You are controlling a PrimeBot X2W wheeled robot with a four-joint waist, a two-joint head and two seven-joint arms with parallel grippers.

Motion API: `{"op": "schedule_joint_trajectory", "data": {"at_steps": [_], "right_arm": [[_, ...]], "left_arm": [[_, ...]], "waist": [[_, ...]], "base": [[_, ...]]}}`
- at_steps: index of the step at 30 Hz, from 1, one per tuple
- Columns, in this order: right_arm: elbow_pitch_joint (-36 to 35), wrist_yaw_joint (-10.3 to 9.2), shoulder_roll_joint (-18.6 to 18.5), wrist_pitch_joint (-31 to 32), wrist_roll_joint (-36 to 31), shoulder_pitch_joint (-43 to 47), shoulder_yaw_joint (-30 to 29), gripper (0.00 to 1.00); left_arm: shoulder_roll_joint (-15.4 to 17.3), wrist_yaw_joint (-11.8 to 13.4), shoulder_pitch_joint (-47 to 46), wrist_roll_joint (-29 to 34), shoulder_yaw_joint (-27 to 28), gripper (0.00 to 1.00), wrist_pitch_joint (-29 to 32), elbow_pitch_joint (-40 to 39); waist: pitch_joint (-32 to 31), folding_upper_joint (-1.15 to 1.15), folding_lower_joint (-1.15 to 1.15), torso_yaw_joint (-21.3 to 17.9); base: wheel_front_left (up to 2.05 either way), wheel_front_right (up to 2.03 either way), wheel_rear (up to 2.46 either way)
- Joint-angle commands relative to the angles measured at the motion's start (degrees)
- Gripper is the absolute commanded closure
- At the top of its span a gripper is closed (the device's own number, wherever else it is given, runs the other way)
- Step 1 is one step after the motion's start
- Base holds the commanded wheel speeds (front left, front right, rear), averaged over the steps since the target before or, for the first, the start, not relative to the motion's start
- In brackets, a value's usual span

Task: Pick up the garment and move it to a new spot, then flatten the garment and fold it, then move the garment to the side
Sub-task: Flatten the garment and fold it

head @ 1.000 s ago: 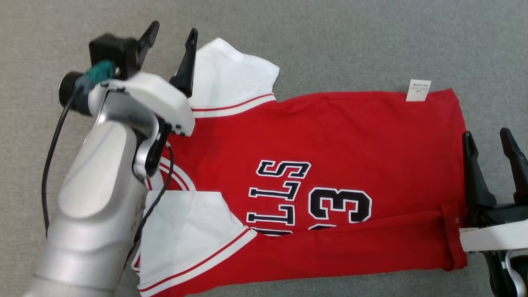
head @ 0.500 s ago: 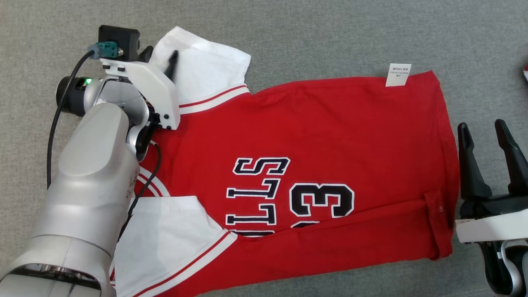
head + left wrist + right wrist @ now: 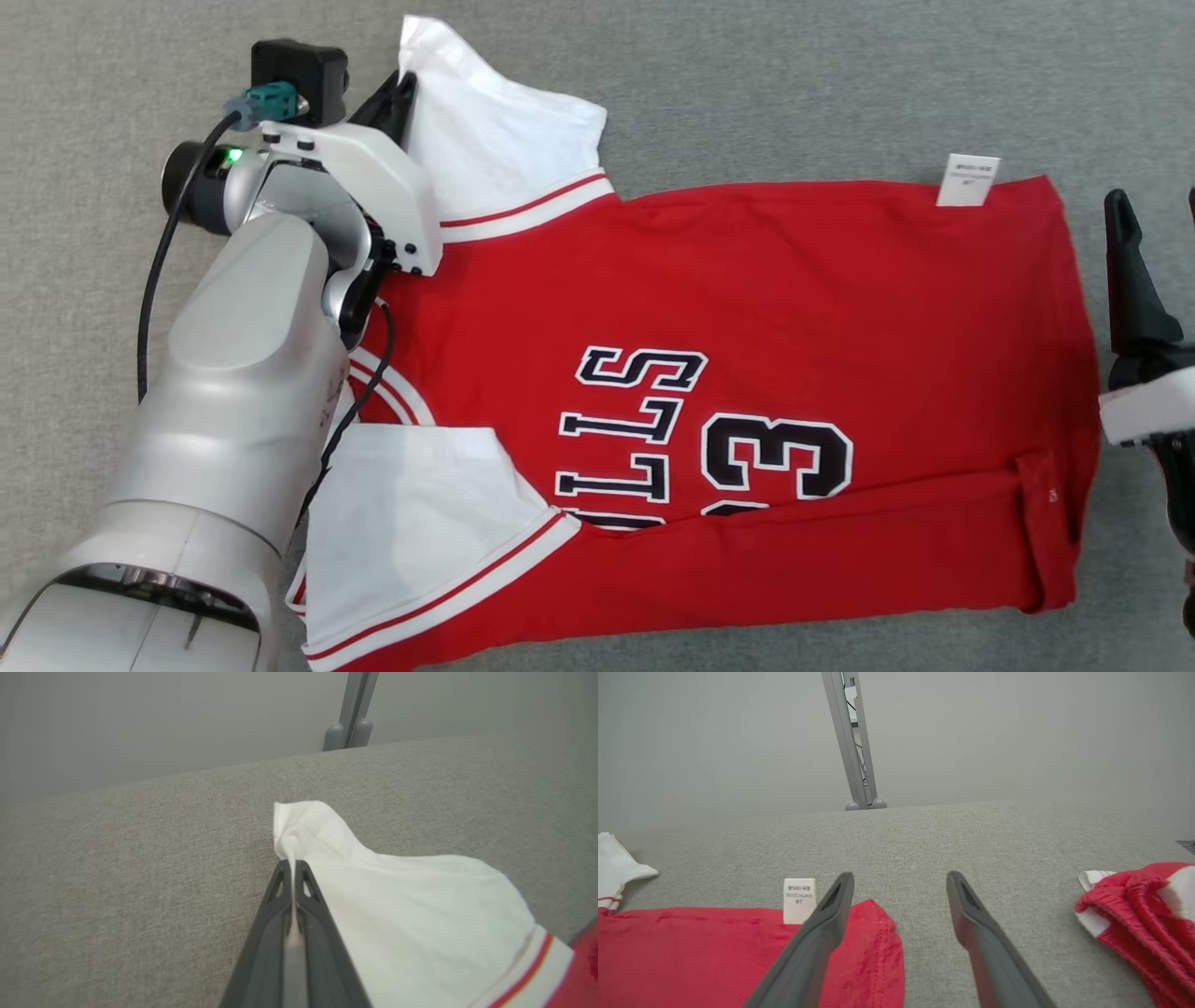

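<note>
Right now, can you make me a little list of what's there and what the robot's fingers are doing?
shirt: red with white sleeves, lying mostly flat on the grey surface
left fingers: shut on the edge of the far sleeve
right fingers: open, holding nothing, by the shirt's bottom corner
tag: white, sticking out at the shirt's far edge
other clothes: red and white heap, off to the right

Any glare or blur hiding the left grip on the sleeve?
Head view: even light, no glare, lettering on the garment crisp. Left wrist view: left gripper shut on the white sleeve reads clearly; background soft. Right wrist view: open right gripper soft up close, care tag sharp, grey post leans, likely lens distortion.
</note>
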Motion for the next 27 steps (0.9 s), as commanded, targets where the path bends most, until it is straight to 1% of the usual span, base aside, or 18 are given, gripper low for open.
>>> {"op": "schedule_joint_trajectory", "data": {"at_steps": [1,5,10,11,12,13,15,19,27], "right_arm": [[1.9,0.01,-1.1,0.9,0.9,-1.8,0.8,0.00],[7.8,0.01,-3.7,4.1,3.0,-4.7,3.0,0.00],[12.5,0.01,-6.0,7.2,5.8,-6.8,5.9,0.00],[13.3,0.01,-6.2,8.1,6.7,-7.0,6.5,0.13],[13.8,0.01,-6.2,8.7,7.2,-7.2,6.9,0.61],[14.2,0.01,-6.4,9.3,7.9,-7.5,7.4,1.00],[14.4,0.01,-7.0,10.0,9.0,-8.1,8.3,1.00],[12.5,0.01,-8.2,8.1,10.2,-10.1,8.4,1.00],[9.8,0.01,-8.2,6.6,12.6,-11.4,8.8,1.00]], "left_arm": [[0.2,-0.3,-1.2,-0.5,-0.3,1.00,-0.9,0.0],[-0.2,-0.7,-2.5,-1.4,-1.6,1.00,-2.6,-0.5],[-0.3,-1.2,-2.8,-3.4,-3.6,1.00,-3.9,-1.8],[-0.3,-1.1,-2.8,-3.8,-4.0,1.00,-3.9,-2.0],[-0.3,-1.0,-2.7,-4.2,-4.4,1.00,-4.1,-2.2],[-0.3,-0.9,-2.7,-4.7,-4.7,1.00,-4.2,-2.4],[-0.3,-0.8,-2.6,-5.2,-5.4,1.00,-4.5,-2.7],[-0.3,-0.4,-2.7,-6.2,-6.0,1.00,-5.3,-2.9],[0.6,-0.1,-1.1,-7.0,-5.2,1.00,-8.3,-5.2]], "waist": [[0.7,0.00,0.00,1.1],[1.5,0.00,0.00,2.8],[1.7,0.00,0.00,3.9],[1.7,0.00,0.00,4.0],[1.7,0.00,0.00,4.1],[1.6,0.00,0.00,4.1],[1.5,0.00,0.00,4.1],[1.0,0.00,0.00,3.9],[-0.2,0.00,0.00,3.3]], "base": [[0.00,0.00,0.00],[0.00,0.00,0.00],[0.00,0.00,0.00],[0.00,0.00,0.00],[0.00,0.00,0.00],[0.00,0.00,0.00],[0.00,0.00,0.00],[0.00,0.00,0.00],[0.00,0.00,0.00]]}}
